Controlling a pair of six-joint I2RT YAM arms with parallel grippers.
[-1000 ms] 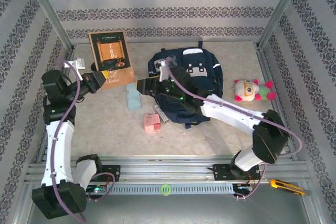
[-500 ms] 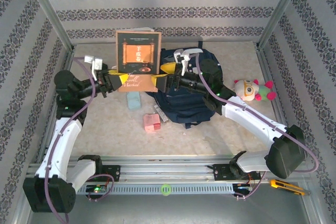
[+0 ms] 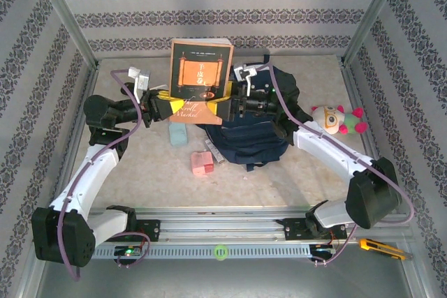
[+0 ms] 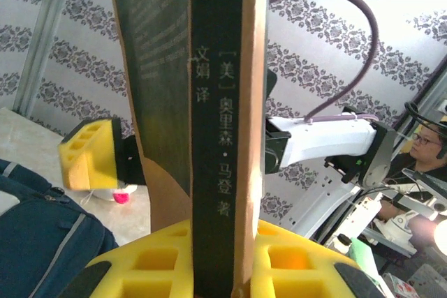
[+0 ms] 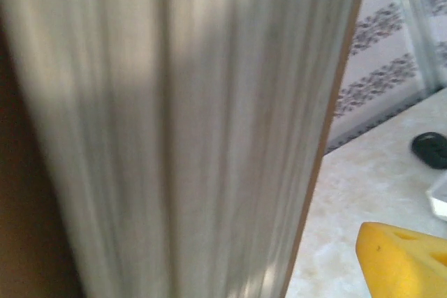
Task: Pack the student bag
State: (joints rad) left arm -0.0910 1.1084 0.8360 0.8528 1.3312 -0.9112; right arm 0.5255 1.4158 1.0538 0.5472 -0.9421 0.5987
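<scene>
Brown-covered, the book (image 3: 200,78) stands upright above the table, pinched at its lower spine by the narrow left gripper (image 3: 167,107). I judge this keeps it vertical so that it can slide edge-first into the student bag (image 3: 260,137). That navy bag lies flat near the middle of the table, just right of the book and partly under the right arm. Spread wide, the right gripper (image 3: 223,102) straddles the book's right edge with 1 yellow pad (image 4: 87,155) clear of the cover, clamping nothing, probably placed to steady the book or take it over.
</scene>
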